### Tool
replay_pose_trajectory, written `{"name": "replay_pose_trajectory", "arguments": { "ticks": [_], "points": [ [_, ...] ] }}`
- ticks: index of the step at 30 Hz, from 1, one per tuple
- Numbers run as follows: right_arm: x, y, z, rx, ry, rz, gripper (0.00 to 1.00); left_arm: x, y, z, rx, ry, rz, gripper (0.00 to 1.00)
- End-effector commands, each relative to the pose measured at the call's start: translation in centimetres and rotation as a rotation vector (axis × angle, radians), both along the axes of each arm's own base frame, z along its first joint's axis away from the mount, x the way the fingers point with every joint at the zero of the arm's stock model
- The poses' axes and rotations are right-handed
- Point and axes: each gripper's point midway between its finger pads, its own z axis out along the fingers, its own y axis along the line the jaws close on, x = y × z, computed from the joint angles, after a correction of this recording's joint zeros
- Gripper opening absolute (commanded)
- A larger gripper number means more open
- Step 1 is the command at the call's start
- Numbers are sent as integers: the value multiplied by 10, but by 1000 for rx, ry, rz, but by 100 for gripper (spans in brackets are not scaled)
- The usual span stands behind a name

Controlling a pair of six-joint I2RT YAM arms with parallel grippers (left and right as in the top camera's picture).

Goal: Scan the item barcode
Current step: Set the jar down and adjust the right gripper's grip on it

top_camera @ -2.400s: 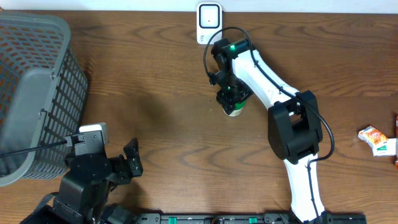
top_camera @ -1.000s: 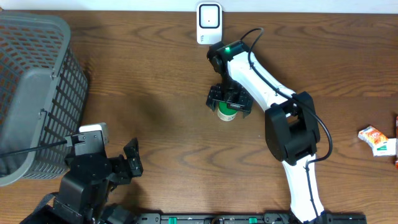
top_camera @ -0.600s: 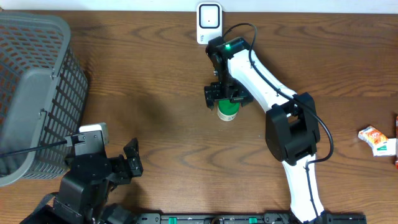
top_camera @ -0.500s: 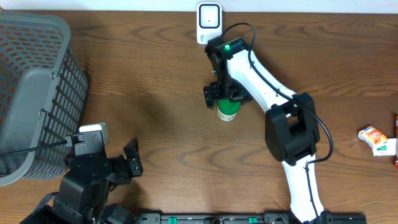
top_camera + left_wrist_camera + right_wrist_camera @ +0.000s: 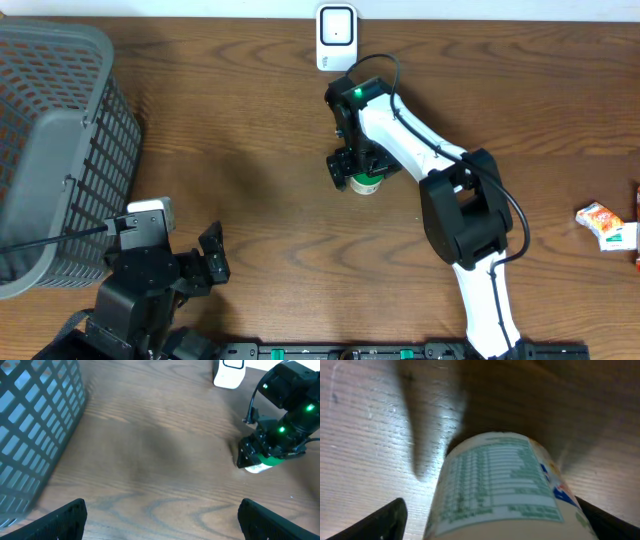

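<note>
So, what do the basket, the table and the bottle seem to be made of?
Basket: likely moulded plastic, matt grey, with an even square lattice.
Table: wood or wood-look laminate, brown, with visible grain and a soft sheen.
Bottle: probably plastic, pale, with a glossy printed label; hard to be sure.

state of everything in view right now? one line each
Left gripper: open, empty.
Right gripper: open, gripping nothing.
Bottle: on table between the right fingers, loose.
Scanner: at far edge, nothing before it.
Basket: at left, untouched.
Snack packet: lying at right, untouched.
</note>
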Motion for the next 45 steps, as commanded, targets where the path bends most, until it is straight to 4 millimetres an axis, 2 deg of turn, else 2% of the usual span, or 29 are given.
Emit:
{"name": "replay_pose_trajectory", "arguments": {
  "ticks": [1,4,12,19,22,23,25,27,30,34,39,42,45],
  "points": [
    [-7,-4,-8,-21,12,18,86,1,3,5,-1,-13,20,97],
    [-2,-4,-9,-24,-13,20,80,1,3,5,-1,-13,20,97],
    [-1,-4,-9,-26,-16,20,72,1,3,5,-1,-14,20,97],
    [-2,-4,-9,-32,-14,-9,53,1,3,5,-1,-13,20,97],
    [-3,-3,-9,-38,-13,-42,53,1,3,5,-1,-13,20,97],
    [-4,-4,-9,-44,-11,-65,56,1,3,5,-1,-13,20,97],
    [-7,-5,-8,-59,-4,-119,74,1,3,4,-1,-12,20,97],
    [-8,-6,-8,-68,-1,-159,79,1,3,4,-1,-12,20,97],
    [-10,-6,-7,-74,5,-190,80,1,3,4,-1,-12,20,97],
    [-16,-7,-6,-85,26,-254,79,1,3,4,0,-13,20,97],
    [-19,-2,-6,-69,43,-298,69,1,3,4,0,-12,20,97],
    [-17,1,-6,-62,33,-299,59,1,3,4,0,-12,20,97],
    [-17,3,-6,-66,29,-321,58,1,3,4,0,-12,20,97]
  ]
}}
